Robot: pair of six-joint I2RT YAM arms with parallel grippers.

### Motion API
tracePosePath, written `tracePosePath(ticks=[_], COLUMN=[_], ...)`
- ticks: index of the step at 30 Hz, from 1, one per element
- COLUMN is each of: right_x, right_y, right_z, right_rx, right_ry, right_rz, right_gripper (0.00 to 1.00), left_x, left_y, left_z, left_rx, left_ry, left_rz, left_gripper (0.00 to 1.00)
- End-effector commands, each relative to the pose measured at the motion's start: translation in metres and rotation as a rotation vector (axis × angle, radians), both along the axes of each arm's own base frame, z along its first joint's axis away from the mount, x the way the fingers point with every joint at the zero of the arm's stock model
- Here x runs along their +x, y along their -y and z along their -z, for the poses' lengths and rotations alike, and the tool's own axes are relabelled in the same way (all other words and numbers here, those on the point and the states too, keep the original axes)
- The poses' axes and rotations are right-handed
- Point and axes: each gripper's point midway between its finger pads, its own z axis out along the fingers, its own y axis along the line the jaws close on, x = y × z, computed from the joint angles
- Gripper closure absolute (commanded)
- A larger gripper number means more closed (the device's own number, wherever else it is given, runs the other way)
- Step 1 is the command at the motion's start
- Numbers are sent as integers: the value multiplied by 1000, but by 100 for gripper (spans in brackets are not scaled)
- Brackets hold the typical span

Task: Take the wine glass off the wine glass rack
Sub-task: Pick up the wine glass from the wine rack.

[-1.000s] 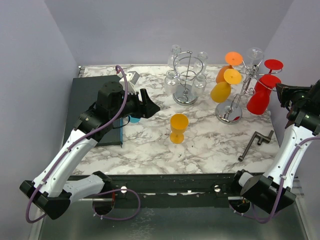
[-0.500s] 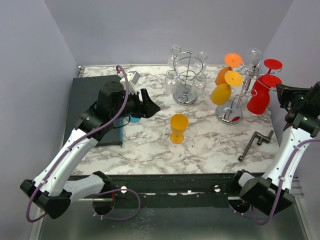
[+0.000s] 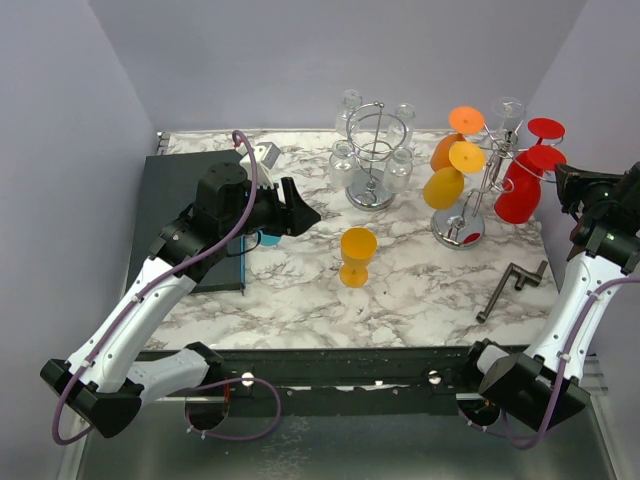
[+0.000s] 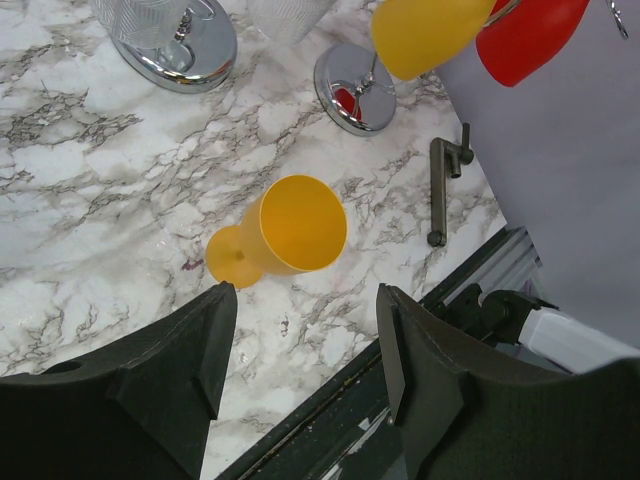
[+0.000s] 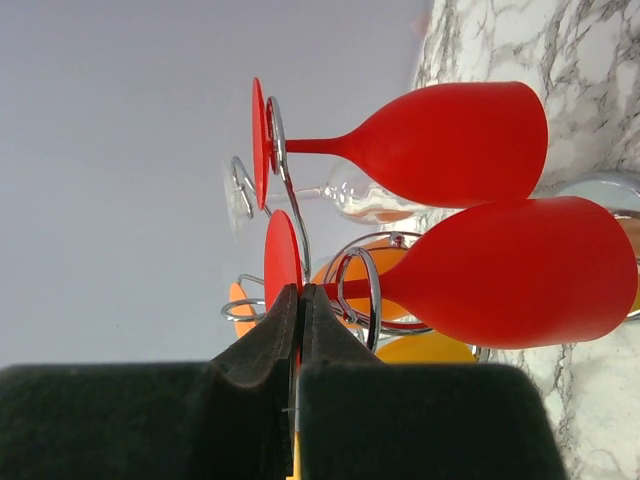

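Note:
A chrome wine glass rack (image 3: pixel 489 160) stands at the back right with orange, yellow, clear and red glasses hanging bowl-down. My right gripper (image 3: pixel 560 178) is at the rack's right side, shut on the foot disc of the nearer red wine glass (image 3: pixel 515 198). In the right wrist view the fingers pinch that disc's edge (image 5: pixel 281 262), and the glass's stem passes through a rack ring (image 5: pixel 360 292). The second red glass (image 5: pixel 450 142) hangs behind it. My left gripper (image 3: pixel 300 215) hovers open over the table's left middle, empty (image 4: pixel 305 295).
A yellow glass (image 3: pixel 357 255) stands on the marble table, seen below the left fingers (image 4: pixel 285 232). A second chrome rack with clear glasses (image 3: pixel 373 160) is at the back centre. A dark metal handle (image 3: pixel 510 285) lies front right. A black mat (image 3: pixel 185 200) covers the left side.
The right gripper and the red glass it holds have shifted very slightly up and right at the rack. The left arm has not moved.

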Motion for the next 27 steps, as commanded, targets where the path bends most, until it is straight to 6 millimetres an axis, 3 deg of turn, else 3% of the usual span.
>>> tracePosePath(ticks=[1,17,27], right_x=[4,0,-27], right_y=[12,20,31], right_z=[-24,-34,-40], right_rx=[-52,-99,-159], right_ry=[66,89,0], right_rz=[47,95,209], right_gripper=[99,99,99], left_x=[2,3,4], left_y=[-1,0,2], left_z=[-3,-1,-2], left_rx=[4,11,9], left_ry=[25,22,21], left_rz=[-6,-3,1], left_gripper=[36,36,36])
